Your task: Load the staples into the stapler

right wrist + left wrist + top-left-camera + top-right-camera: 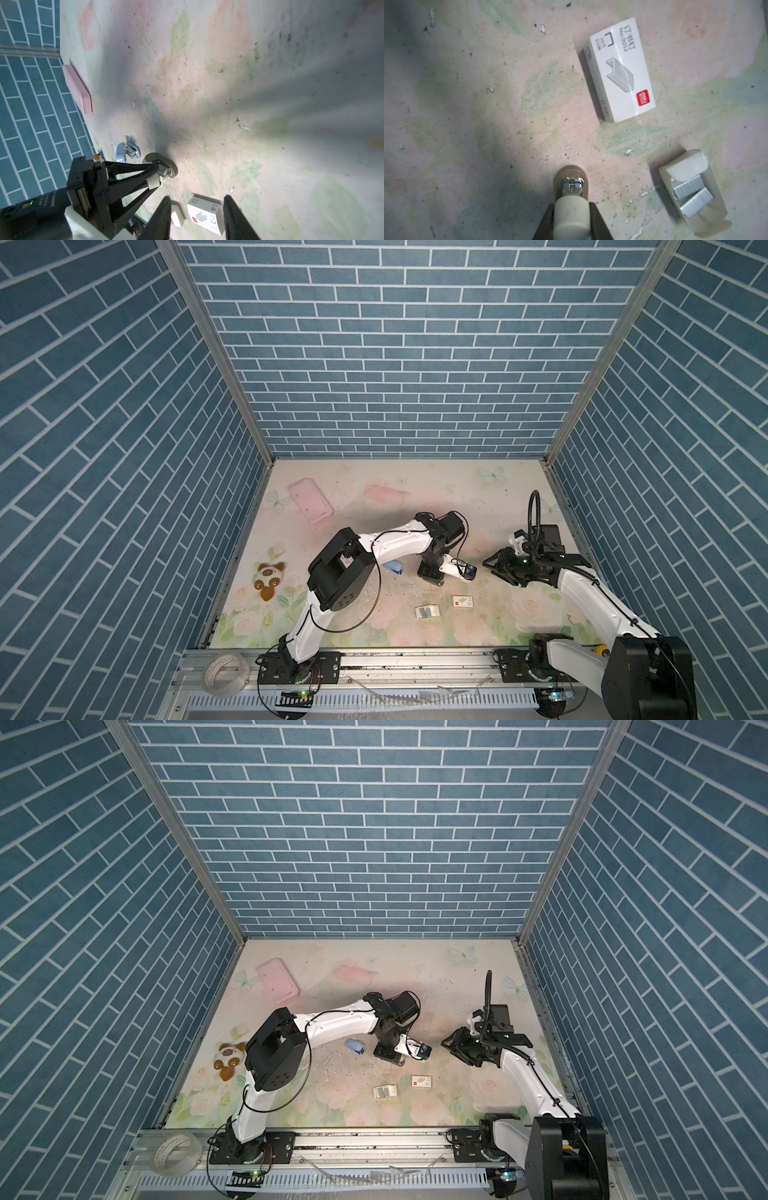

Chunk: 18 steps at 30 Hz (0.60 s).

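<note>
The left gripper (570, 209) is clamped on the body of the beige stapler (571, 185). It holds the stapler base-down close to the table (374, 489). In the right wrist view the stapler's cap appears hinged away from the metal channel, so it looks ready to be filled.

The staples (691, 195) sit in their white tray (427, 611) on the table. In a top view the tray lies just at 6 o'clock from the left gripper, and its long axis runs roughly 9 to 3 o'clock. In the left wrist view two short strips lie side by side, slanted across the tray's length. The white sleeve (462, 601) rests beside the tray at about its 2 o'clock, apart from it.

The right gripper (498, 572) hangs above the table with its jaws partly apart and nothing between them. From it the tray lies at about 8 o'clock, and the sleeve comes first along nearly the same line.

The left gripper is the nearer one, but it is taken up with the stapler. So the pick probably falls to the right gripper, which would have to pass over the sleeve. Its jaws would need to turn to pinch a strip across its narrow width. A blue stapler (394, 568) lies unused at 9 o'clock from the left gripper.
</note>
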### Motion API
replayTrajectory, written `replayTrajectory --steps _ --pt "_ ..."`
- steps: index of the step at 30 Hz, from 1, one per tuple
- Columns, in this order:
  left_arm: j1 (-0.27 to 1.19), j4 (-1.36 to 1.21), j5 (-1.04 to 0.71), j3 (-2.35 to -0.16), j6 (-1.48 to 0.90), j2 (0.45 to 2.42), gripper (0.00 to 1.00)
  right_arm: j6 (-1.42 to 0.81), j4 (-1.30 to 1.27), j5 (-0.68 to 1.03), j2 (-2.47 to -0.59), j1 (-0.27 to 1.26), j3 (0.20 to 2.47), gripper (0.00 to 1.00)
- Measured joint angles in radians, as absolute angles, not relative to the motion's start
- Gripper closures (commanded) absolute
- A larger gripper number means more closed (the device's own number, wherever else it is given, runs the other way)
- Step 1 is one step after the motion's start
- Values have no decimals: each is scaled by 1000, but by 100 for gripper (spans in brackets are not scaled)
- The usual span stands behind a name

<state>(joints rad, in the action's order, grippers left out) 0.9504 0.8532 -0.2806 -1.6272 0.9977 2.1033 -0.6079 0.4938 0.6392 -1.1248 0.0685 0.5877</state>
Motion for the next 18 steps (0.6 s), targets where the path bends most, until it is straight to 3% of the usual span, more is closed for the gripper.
replayTrajectory --steps 18 --pt "909 859 -339 -1774 835 2036 89 -584 424 952 -1292 69 659 57"
